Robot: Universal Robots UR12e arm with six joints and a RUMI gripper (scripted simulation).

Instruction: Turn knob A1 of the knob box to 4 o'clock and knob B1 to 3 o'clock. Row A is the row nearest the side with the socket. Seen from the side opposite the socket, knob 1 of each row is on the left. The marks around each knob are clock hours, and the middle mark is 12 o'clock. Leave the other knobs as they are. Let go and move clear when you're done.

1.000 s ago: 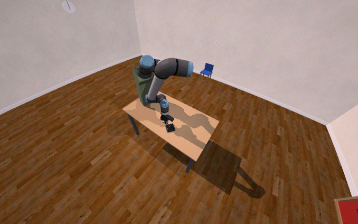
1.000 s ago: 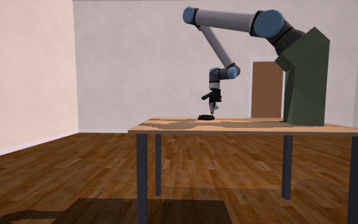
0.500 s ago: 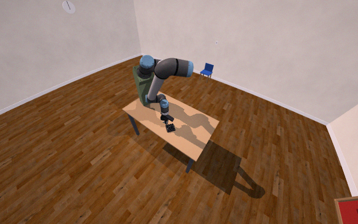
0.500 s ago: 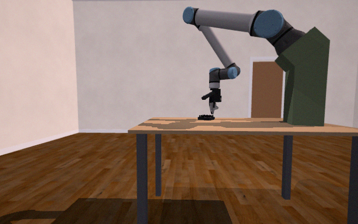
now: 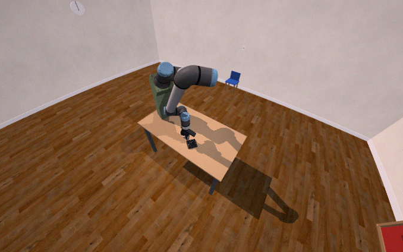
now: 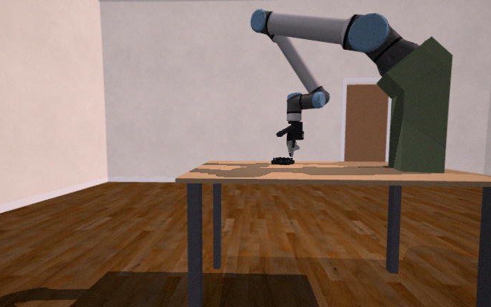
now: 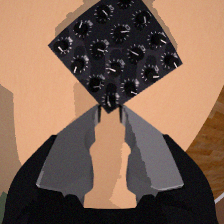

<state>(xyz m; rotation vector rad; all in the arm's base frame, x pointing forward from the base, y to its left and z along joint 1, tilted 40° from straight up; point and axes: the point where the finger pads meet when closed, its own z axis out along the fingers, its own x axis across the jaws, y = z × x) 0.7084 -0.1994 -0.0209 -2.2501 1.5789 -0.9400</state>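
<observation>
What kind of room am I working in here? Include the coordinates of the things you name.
Probably a sparse indoor test room: a robot arm (image 5: 194,76) (image 6: 305,28) on a wooden table (image 5: 162,137) (image 6: 240,182), plain walls around a plank floor, and a lone blue chair (image 5: 232,81) by the wall.

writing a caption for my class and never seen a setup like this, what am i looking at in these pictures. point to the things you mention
One jointed robot arm (image 5: 174,97) (image 6: 305,28) stands on a green stand (image 5: 157,94) (image 6: 425,110) at a wooden table (image 5: 156,123) (image 6: 240,182). The first picture looks down from high in the room, the second from the side, and the third from the arm's own wrist. On the table lies a black box of small knobs (image 5: 192,144) (image 6: 282,161) (image 7: 111,56). The hand (image 5: 186,137) (image 6: 290,155) (image 7: 110,106) points down at one corner, its fingertips slightly apart; whether they grip a knob is unclear.
</observation>
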